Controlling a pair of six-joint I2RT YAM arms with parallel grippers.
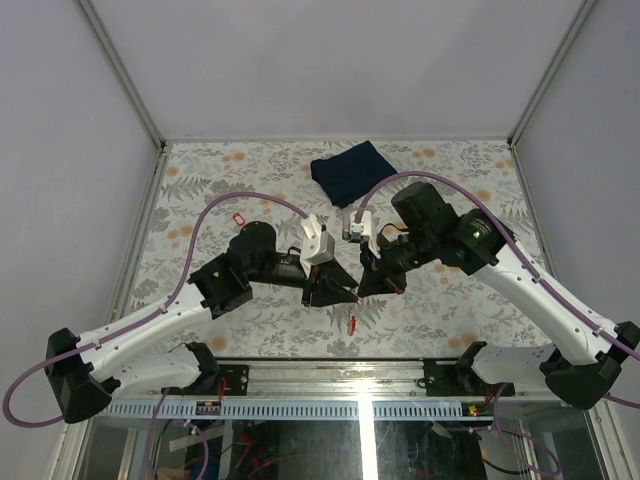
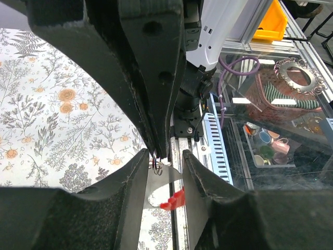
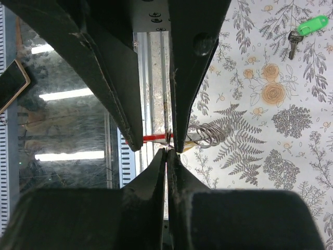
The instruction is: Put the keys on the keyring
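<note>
R gripper (image 3: 166, 152) is clamped tight, tips pinching the keyring (image 3: 208, 136) mid-air over table centre, a bit toward 6 o'clock in top cam. The wire coil sits at 3 o'clock of the tips in R wrist cam. L gripper (image 2: 165, 155) faces it tip-to-tip from 9 o'clock, jaws at a narrow gap w/ ring wire + red tag (image 2: 174, 200) between them; can't tell if the pads touch either. The tag dangles at 6 o'clock of the meeting pt. One green key (image 3: 311, 25) lies flat on the table (image 1: 200, 180), 1 o'clock in R wrist cam, well apart from the ring. At 12 o'clock, dark blue cloth (image 1: 350, 170), clear of both arms.
</note>
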